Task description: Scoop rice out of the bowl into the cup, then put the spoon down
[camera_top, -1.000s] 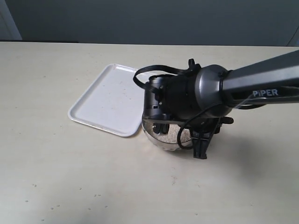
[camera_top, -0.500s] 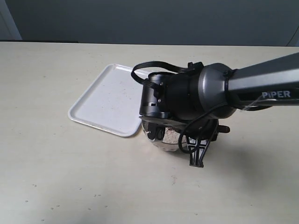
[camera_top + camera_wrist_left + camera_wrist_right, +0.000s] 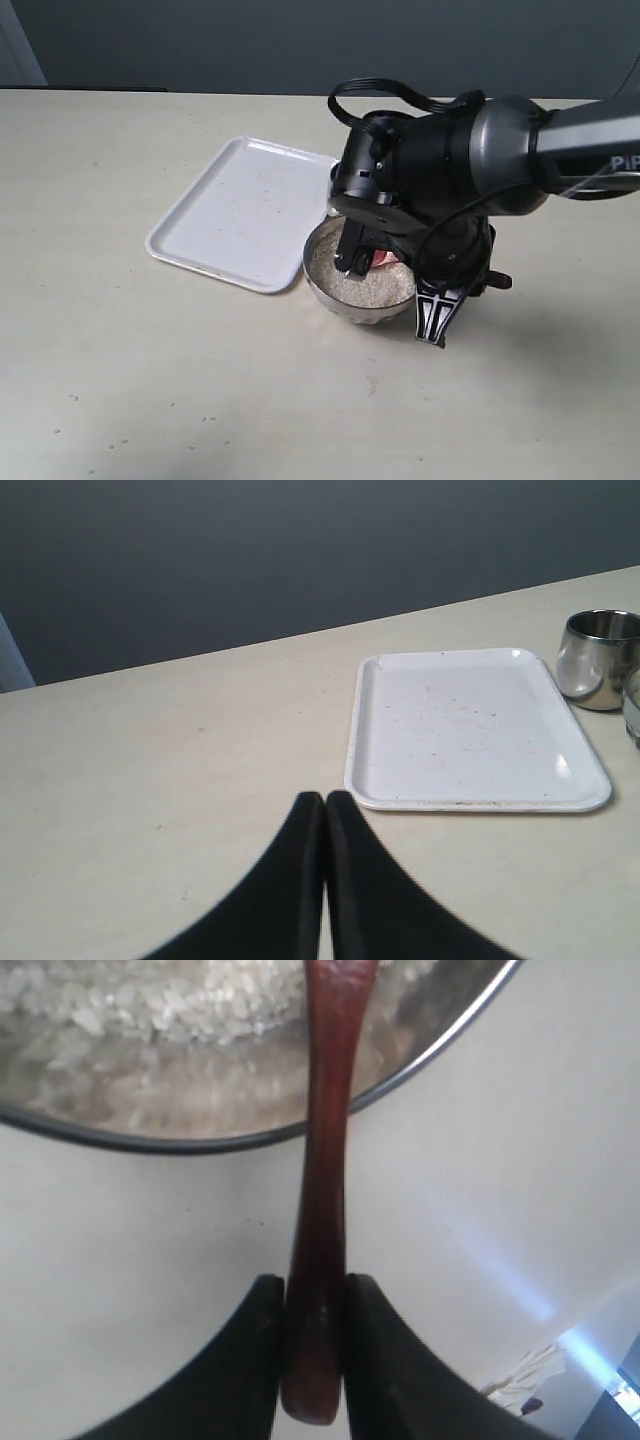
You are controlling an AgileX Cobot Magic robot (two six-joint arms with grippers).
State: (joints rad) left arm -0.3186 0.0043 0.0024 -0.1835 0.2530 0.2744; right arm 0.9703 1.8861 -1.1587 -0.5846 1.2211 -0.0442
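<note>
Right gripper [image 3: 433, 314] sits low at the right side of the wide round fluted steel bowl [image 3: 330, 292] in the exterior view, with the arm's dark wrist bulk hanging over the vessel. A short reddish stretch of the slim dark wooden spoon [image 3: 384, 258] shows ahead of the fingers, angled down toward the white uncooked rice [image 3: 365, 287] that fills the bowl to a shallow heap. That tilt suits digging in for a scoop, so the scooping step looks under way. A flat white rectangular plastic tray [image 3: 235, 210] lies beyond the bowl, away from the gripper, its corner just beside the rim; the small steel cup is hidden behind the arm here. From the left wrist, the left gripper [image 3: 325, 815] has its two dark fingers pressed together on nothing, parked over bare pale table [image 3: 150, 780] and out of the working arm's way. Ahead of it lies the tray, bare but for specks, and past that stands the small shiny steel cup [image 3: 598, 660], upright, its contents not visible from this angle. From the right wrist, the right gripper's fingers [image 3: 255, 1350] pinch the spoon's handle near its tail end, giving long reach; the shaft crosses the bowl's rim, and its head is out of view above the grains.
</note>
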